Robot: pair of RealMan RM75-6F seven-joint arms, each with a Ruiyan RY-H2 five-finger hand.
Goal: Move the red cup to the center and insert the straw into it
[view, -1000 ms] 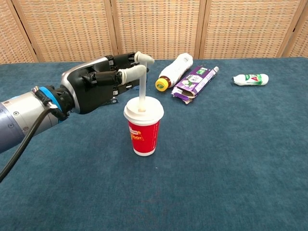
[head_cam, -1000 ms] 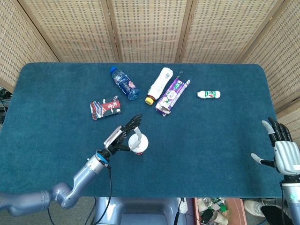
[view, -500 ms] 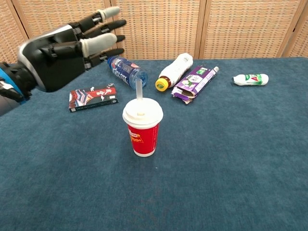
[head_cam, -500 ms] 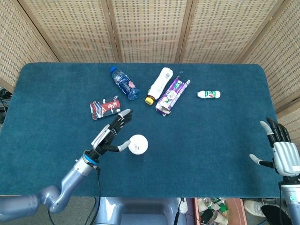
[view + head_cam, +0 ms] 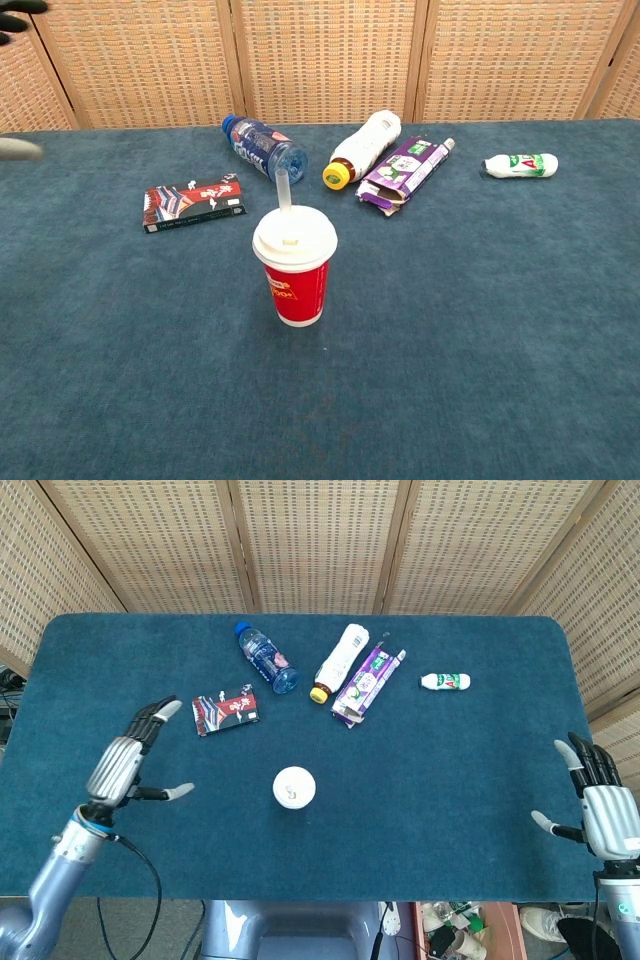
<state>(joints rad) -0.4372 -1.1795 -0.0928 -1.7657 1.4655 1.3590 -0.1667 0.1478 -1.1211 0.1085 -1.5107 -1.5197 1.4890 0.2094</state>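
The red cup [image 5: 296,270] is seen standing upright near the middle of the blue surface [image 5: 450,780], with the straw [image 5: 282,192] pushed through its white lid and leaning slightly away from the camera in the chest view. The left hand [image 5: 125,763], which was closed about the straw a second ago, has been drawn well away to the left edge of the surface; its fingers [image 5: 150,718] are spread and nothing is held. The right hand [image 5: 600,810] is kept at the far right edge, fingers apart and empty, much as before. With the straw released and left standing in the cup unaided, the task is judged to be essentially complete. Behind the cup, a water bottle [image 5: 258,146], a white bottle [image 5: 362,144], a purple carton [image 5: 402,172], a small white bottle [image 5: 519,164] and a red packet [image 5: 192,202] lie undisturbed.
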